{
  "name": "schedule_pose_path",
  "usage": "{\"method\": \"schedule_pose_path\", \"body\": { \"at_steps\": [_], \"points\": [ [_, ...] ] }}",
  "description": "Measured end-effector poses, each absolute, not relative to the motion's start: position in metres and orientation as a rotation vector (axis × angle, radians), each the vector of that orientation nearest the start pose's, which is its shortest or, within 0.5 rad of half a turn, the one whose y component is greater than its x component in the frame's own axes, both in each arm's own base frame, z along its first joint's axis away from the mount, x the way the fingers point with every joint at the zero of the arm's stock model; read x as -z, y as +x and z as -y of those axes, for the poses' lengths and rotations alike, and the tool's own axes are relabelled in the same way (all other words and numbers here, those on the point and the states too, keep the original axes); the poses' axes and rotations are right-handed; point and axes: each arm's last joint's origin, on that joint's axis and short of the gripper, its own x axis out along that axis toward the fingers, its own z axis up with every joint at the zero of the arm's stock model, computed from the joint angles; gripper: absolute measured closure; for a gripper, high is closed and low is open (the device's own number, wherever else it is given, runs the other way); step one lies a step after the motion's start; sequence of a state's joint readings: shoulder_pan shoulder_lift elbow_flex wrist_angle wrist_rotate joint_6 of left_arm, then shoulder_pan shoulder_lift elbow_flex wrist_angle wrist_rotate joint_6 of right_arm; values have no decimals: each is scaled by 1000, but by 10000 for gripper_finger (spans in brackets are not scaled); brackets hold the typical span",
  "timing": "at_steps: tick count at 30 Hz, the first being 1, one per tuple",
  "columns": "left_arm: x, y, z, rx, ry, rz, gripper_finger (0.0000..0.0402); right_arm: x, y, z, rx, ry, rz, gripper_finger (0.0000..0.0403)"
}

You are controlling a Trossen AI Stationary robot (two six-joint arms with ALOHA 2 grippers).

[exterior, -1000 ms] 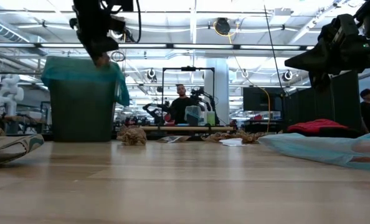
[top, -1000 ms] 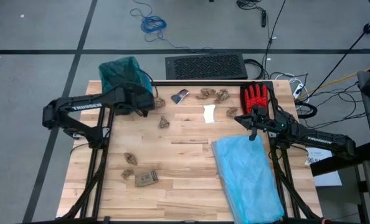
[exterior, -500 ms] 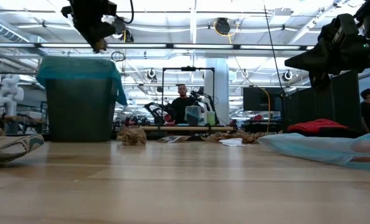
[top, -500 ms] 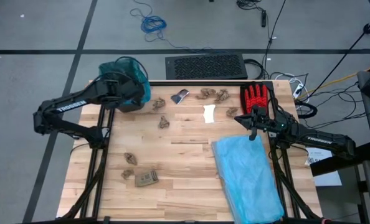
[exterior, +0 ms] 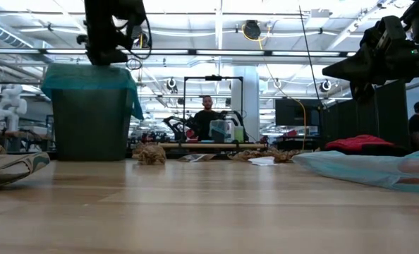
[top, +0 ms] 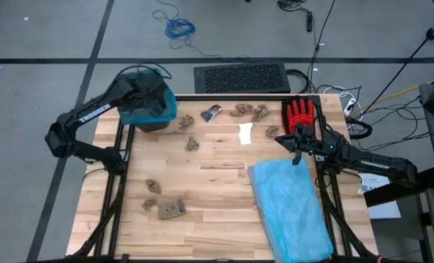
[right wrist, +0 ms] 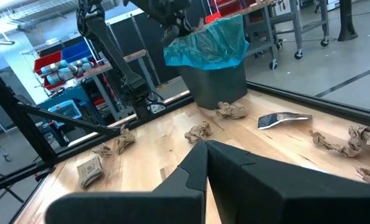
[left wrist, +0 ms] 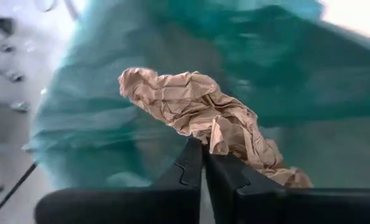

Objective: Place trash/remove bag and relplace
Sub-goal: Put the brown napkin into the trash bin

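Left fingers point(left wrist: 202, 163) nearly together, pinching a paper wad point(left wrist: 197, 112).

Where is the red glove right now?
In the high view the red glove lies at the table's far right corner, just behind the right pincer and right of the brown paper wads.

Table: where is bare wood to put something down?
Free: the middle of the table, between the card and the blue bag; also the near-left corner. Crowded: the far edge, from bin past wads to glove.
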State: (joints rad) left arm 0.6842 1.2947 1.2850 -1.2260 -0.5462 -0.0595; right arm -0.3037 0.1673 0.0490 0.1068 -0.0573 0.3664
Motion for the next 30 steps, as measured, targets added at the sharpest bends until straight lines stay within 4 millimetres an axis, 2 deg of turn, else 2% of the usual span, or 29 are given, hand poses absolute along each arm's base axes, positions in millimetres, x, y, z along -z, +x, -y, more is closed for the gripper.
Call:
{"method": "schedule_pose_path", "body": {
  "at_steps": [5, 12, 18, 23, 27, 30],
  "points": [
    [-326, 170, -158, -1052, -63, -1288, 321, -177, 102, 30, 245, 367, 34, 403],
    [-333, 173, -161, -1048, -1, -1213, 255, -177, 102, 30, 246, 366, 35, 403],
    [-345, 167, -156, -1047, 20, -1179, 242, -177, 102, 30, 250, 366, 36, 403],
    [-379, 169, -143, -1037, 22, -1043, 242, -177, 102, 31, 253, 358, 37, 403],
    [-405, 175, -122, -800, -35, -924, 242, -177, 102, 31, 253, 362, 37, 403],
    [-411, 180, -102, -584, -128, -906, 242, -177, 102, 31, 253, 363, 31, 403]
  ]
}}
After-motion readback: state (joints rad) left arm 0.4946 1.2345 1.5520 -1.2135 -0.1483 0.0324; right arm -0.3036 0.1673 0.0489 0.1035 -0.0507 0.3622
